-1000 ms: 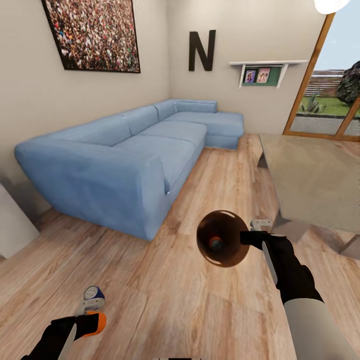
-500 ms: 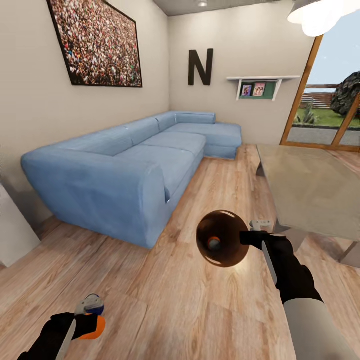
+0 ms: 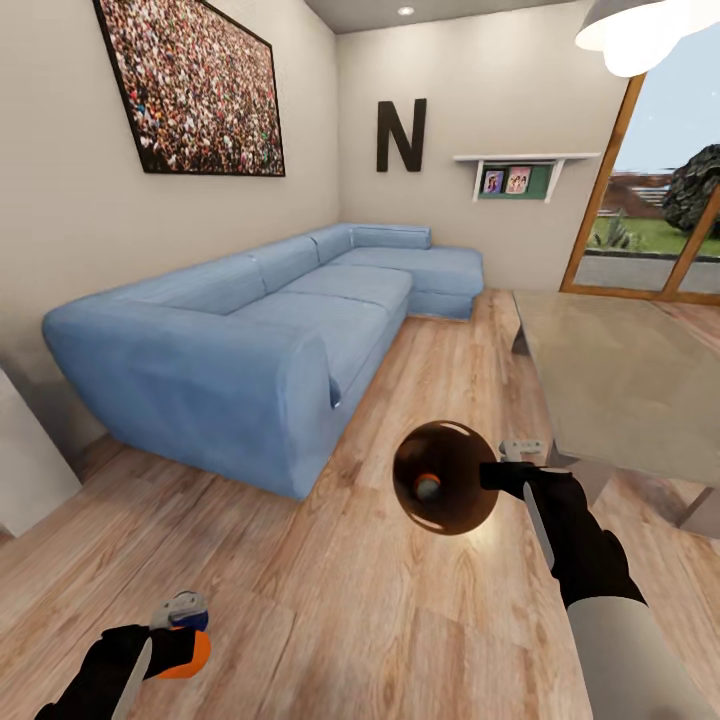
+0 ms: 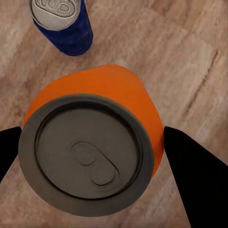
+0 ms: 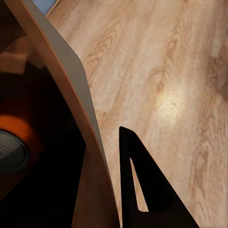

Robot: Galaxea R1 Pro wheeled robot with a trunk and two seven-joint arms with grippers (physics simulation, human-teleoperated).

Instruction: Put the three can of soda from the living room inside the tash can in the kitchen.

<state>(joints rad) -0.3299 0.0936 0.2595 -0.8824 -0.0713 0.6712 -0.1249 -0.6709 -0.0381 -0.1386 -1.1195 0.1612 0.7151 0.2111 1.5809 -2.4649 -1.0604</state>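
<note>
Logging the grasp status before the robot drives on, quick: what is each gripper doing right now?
Left gripper: shut on an orange soda can.
Right gripper: shut on the trash can rim.

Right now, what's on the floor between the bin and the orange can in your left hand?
A blue can. In the head view, it stands on the wood floor just beyond the orange can.

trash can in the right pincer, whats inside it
One orange soda can lies at the bottom of the copper-brown trash can; the right wrist view shows its grey top. The bin's dark wall hides the rest of the inside.
</note>
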